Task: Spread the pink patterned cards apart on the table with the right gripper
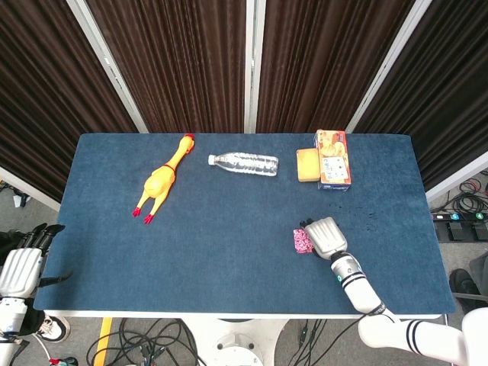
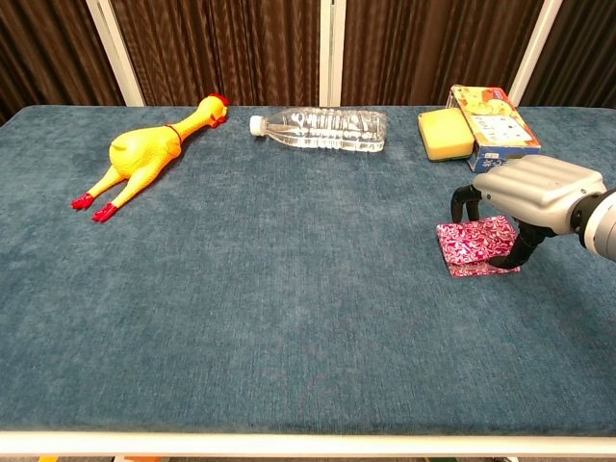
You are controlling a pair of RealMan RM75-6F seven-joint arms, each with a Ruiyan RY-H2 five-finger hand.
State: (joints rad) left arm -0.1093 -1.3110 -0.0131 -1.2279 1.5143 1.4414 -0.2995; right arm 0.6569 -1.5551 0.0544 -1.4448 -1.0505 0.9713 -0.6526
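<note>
The right hand (image 2: 535, 197) arches over the pink cards (image 2: 474, 245) on the surface (image 2: 289, 289), dark fingertips (image 2: 504, 260) gripping the upper part of the stack. The left hand (image 1: 21, 263) hangs off the surface's edge, fingers apart and empty.

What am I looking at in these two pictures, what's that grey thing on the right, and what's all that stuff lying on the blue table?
This is a two-armed robot with mechanical hands, steered remotely by a person. One picture looks down from its head, the other forward from its chest. The grey thing is its right hand, fingers curled down over a stack of pink patterned cards, starting to lift the upper cards off the rest. Its left hand waits off the table's left edge, holding nothing. Also on the table: a yellow rubber chicken, a clear plastic bottle lying on its side, a yellow sponge and a printed box.
</note>
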